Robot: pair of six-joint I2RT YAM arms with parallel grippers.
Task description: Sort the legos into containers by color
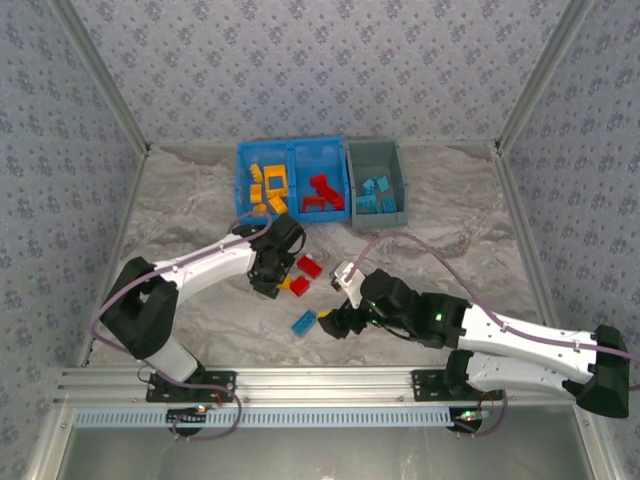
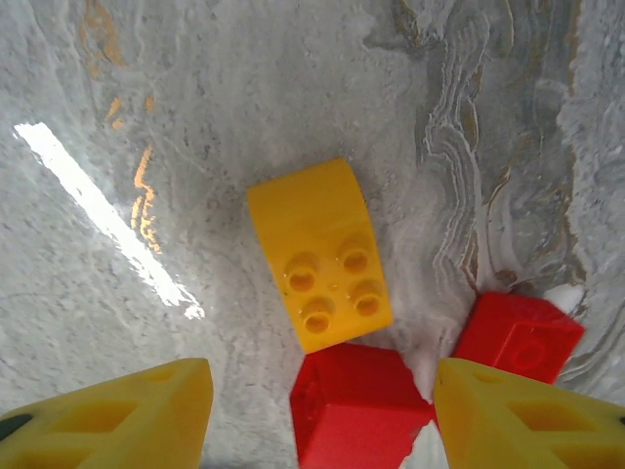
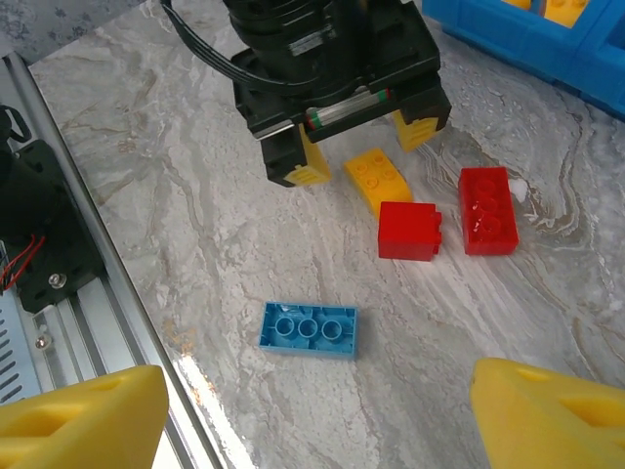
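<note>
- Left gripper [image 2: 320, 401], fingers partly spread and holding nothing, hangs just above the yellow brick [image 2: 317, 254].
- Two red bricks [image 3: 408, 231] lie beside the yellow brick, one touching it.
- Right gripper [image 3: 312, 410], wide and also empty, hovers near the light blue brick [image 3: 309, 329], apart from the yellow brick.

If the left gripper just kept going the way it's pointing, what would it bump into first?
Most likely the yellow brick lying under the open left gripper. The red block right beside it could be touched instead, since depth is unclear.
</note>
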